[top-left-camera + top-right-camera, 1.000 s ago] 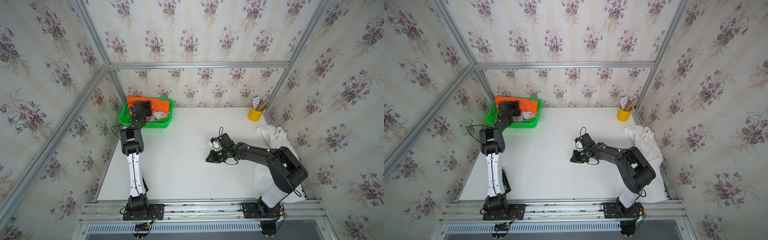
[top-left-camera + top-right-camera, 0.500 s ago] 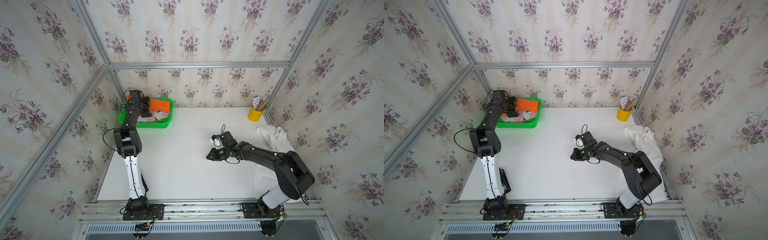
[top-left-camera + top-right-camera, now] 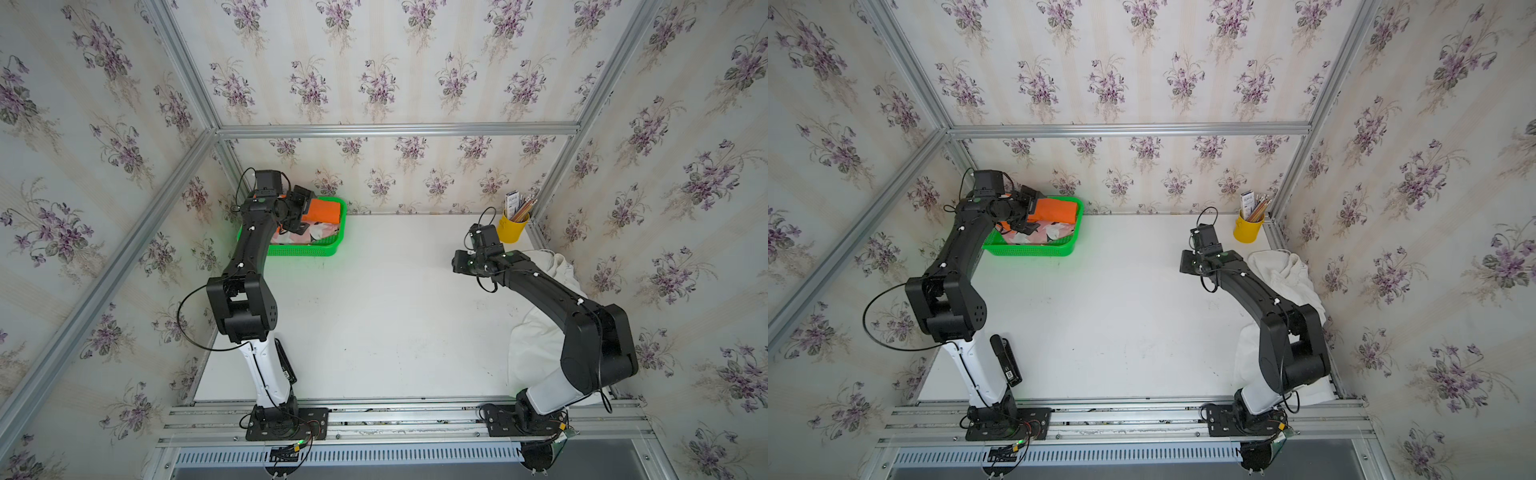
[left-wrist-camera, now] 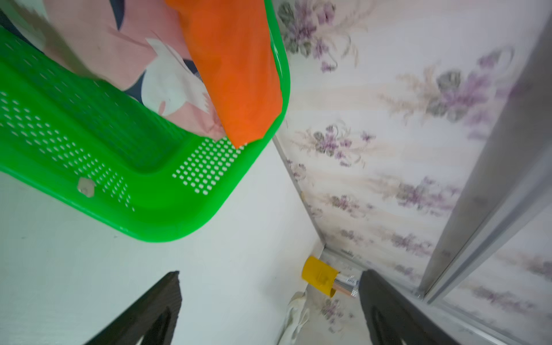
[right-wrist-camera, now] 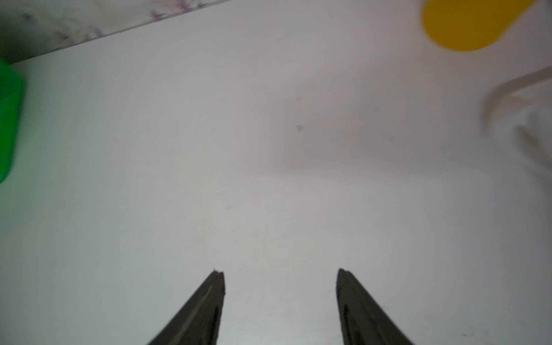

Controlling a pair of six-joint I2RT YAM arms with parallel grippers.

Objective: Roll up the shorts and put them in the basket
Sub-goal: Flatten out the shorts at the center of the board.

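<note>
- my left gripper (image 4: 270, 274) is spread wide and empty, hanging over the green basket (image 3: 332, 250) at the table's far left corner.
- my right gripper (image 5: 280, 271) has its jaws apart with nothing between them, above bare table (image 3: 374, 324) near the far right corner, just beside the yellow cup (image 3: 509, 233).
- the orange shorts (image 3: 325, 210) sit in the basket as a compact bundle against its far wall, long axis along the table's back edge. i'd judge they are done and stowed there.
- the pink shorts (image 3: 322, 230) lie in the basket touching the orange pair, on the nearer side. i cannot tell how tightly they are rolled or which way they point.
- the white shorts (image 3: 540, 332) are heaped loose along the table's right edge, long axis front to back, partly under my right arm. i'd judge this pair is left to roll, with the right gripper nearest.
</note>
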